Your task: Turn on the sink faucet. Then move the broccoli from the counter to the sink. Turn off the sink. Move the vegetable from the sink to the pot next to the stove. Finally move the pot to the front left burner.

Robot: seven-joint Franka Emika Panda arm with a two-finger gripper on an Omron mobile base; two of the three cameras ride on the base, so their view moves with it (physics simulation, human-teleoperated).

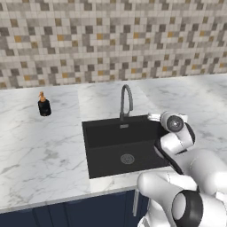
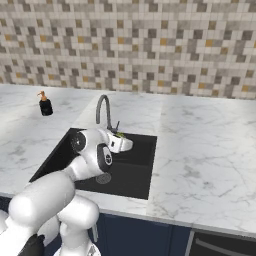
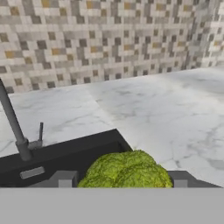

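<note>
My hand [image 3: 120, 181] grips a bumpy, bright green broccoli floret [image 3: 127, 169] between its part-spread fingers, above the black rectangular sink's [image 3: 74, 151] back right corner.

The black rectangular recessed sink [image 1: 106, 146] sits in the white grey-veined marble counter [image 1: 40, 150], with its round silver drain [image 1: 127, 158] on the basin floor. The tall thin grey metal gooseneck faucet [image 1: 125, 101] stands at the basin's 12 o'clock rim. The small black soap bottle with an orange pump [image 1: 44, 104] stands on the counter at the sink's 10 o'clock, well apart. The mosaic tile wall [image 1: 111, 40] rises behind the counter. The green broccoli floret [image 3: 127, 170] sits between the two-finger gripper [image 3: 120, 180] tips, over the basin's right part, at the faucet's 4 o'clock.
</note>
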